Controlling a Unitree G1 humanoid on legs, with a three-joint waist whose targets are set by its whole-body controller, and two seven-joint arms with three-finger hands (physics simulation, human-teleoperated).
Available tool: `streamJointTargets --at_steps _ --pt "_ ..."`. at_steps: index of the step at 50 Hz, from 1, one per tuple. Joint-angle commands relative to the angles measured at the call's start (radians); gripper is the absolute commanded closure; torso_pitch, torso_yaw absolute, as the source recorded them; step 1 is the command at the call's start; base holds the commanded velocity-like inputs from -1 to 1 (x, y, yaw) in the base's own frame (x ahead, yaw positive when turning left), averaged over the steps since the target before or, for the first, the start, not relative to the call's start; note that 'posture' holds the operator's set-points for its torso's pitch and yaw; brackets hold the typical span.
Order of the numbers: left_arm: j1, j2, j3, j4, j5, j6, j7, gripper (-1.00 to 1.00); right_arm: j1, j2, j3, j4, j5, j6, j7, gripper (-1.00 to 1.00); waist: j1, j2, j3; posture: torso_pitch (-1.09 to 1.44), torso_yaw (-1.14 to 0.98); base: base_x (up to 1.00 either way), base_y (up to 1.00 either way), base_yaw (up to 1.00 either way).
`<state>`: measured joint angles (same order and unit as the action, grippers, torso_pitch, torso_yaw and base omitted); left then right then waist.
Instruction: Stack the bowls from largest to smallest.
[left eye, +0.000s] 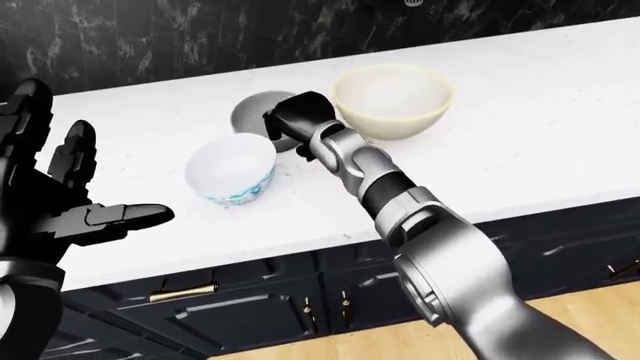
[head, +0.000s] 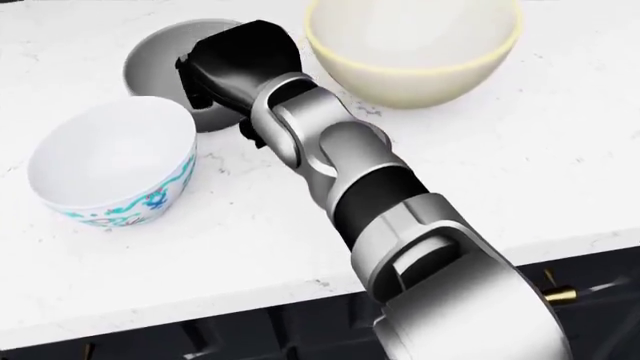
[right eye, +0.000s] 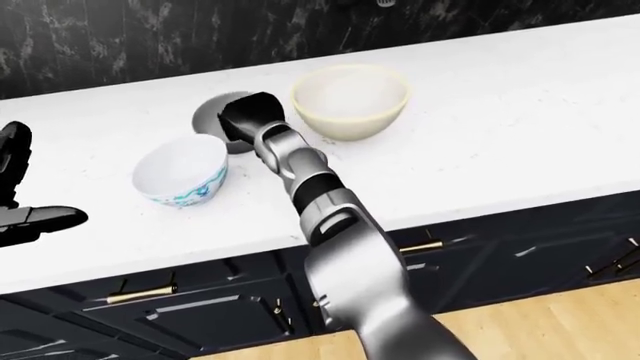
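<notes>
The right hand (head: 235, 67) lies over the right side of the grey bowl (head: 160, 64). Its black fingers (head: 195, 90) curl down at the bowl's rim, but the palm hides the contact, so whether they grip the rim cannot be told. The left hand (left eye: 60, 202) is raised at the left edge of the left-eye view, fingers spread, holding nothing and clear of the tabletop (head: 520, 165).

No brand, label or legible writing shows on any item.

The grey bowl is plain, matt and the smallest. Just below and left of it in the head view stands a white bowl (head: 110, 161), glossy, with a teal and blue pattern round its outer wall. To the right of the hand sits the cream bowl (head: 410, 37), the largest, smooth and deep. All three stand apart, unstacked, on the white speckled tabletop. Dark cabinets (left eye: 250, 300) with brass handles run beneath.
</notes>
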<state>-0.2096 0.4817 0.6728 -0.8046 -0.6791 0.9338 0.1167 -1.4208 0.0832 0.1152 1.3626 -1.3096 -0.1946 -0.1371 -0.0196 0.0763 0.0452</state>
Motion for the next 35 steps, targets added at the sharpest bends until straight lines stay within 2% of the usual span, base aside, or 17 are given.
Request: streamJointTargets --at_steps 1,4,7,9,14,20,22,35 --pt "-0.018 0.022 0.023 -0.022 0.005 -0.024 -0.006 -1.0 -0.013 -0.001 0.002 -0.02 -0.014 -0.002 -0.036 0.17 -0.001 0.008 -0.022 0.0 0.0 0.0 0.0 0.0" --pt "-0.011 0.013 0.015 -0.025 0.019 -0.029 -0.011 -1.0 -0.005 -0.001 0.0 -0.019 -0.025 0.0 -0.043 0.18 0.001 0.007 -0.023 0.0 0.0 0.0 0.0 0.0" --pt "-0.014 0.01 0.016 -0.032 0.021 -0.021 -0.013 -1.0 -0.016 -0.007 -0.008 -0.02 -0.026 0.01 -0.039 0.61 0.002 0.007 -0.025 0.0 0.0 0.0 0.0 0.0" --pt "-0.013 0.008 0.018 -0.034 0.023 -0.019 -0.017 -1.0 -0.022 -0.008 -0.011 -0.021 -0.026 0.016 -0.04 0.79 0.003 0.007 -0.024 0.0 0.0 0.0 0.0 0.0" --pt "-0.006 -0.001 0.025 -0.04 0.026 -0.018 -0.023 -1.0 -0.046 -0.011 -0.02 -0.024 -0.021 0.043 -0.046 1.0 0.002 0.005 -0.024 0.0 0.0 0.0 0.0 0.0" --pt "0.002 -0.008 0.021 -0.036 0.038 -0.029 -0.033 -1.0 -0.069 -0.013 -0.02 -0.024 -0.019 0.058 -0.052 1.0 0.002 0.003 -0.022 0.0 0.0 0.0 0.0 0.0" --pt "-0.005 -0.004 0.031 -0.04 0.027 -0.017 -0.031 -1.0 -0.121 -0.013 -0.032 -0.032 -0.002 0.057 -0.06 1.0 0.001 0.003 -0.022 0.0 0.0 0.0 0.0 0.0" --pt "-0.011 -0.001 0.031 -0.038 0.02 -0.018 -0.023 -1.0 -0.214 -0.024 -0.037 -0.05 0.039 0.046 -0.033 1.0 -0.002 0.004 -0.013 0.0 0.0 0.0 0.0 0.0"
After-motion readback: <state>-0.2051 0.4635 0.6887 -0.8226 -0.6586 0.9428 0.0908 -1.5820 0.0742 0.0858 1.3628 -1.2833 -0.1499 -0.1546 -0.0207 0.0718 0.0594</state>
